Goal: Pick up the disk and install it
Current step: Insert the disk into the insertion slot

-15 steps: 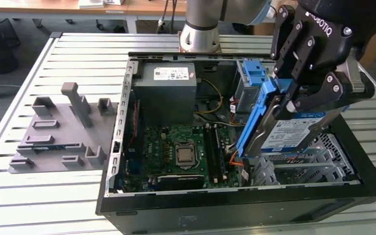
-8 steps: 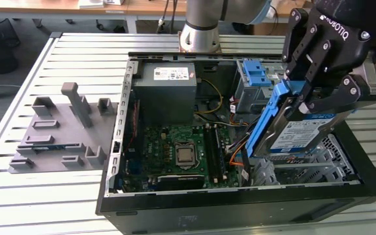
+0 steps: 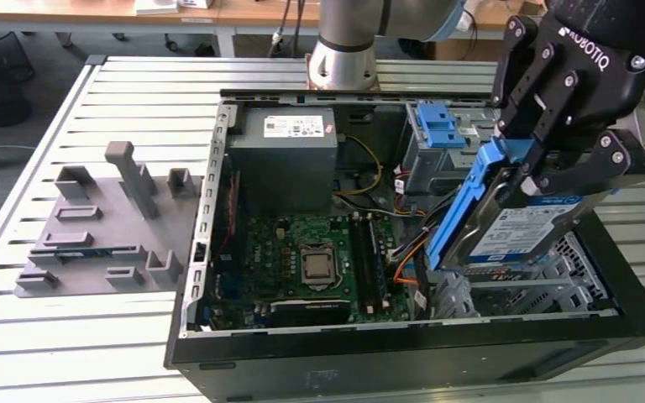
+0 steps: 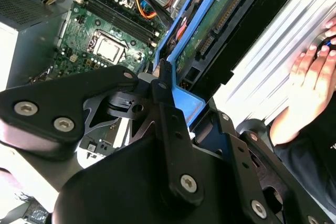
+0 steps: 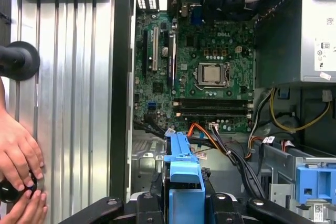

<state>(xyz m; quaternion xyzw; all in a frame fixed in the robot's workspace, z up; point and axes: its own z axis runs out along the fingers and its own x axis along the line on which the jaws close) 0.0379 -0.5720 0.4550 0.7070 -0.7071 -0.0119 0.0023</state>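
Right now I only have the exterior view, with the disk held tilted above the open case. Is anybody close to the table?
Observer: Yes. In both wrist views a person's hand lies on the slatted table, just outside the case wall.
Operator: What does the far face of the disk look like?
Observer: In the second wrist view the disk shows a green circuit board with a black connector on it.
Operator: Is it seated squarely in the gripper?
Observer: In the first wrist view the gripper clamps the blue bracket from both sides, with the bracket's edge midway between the fingers.
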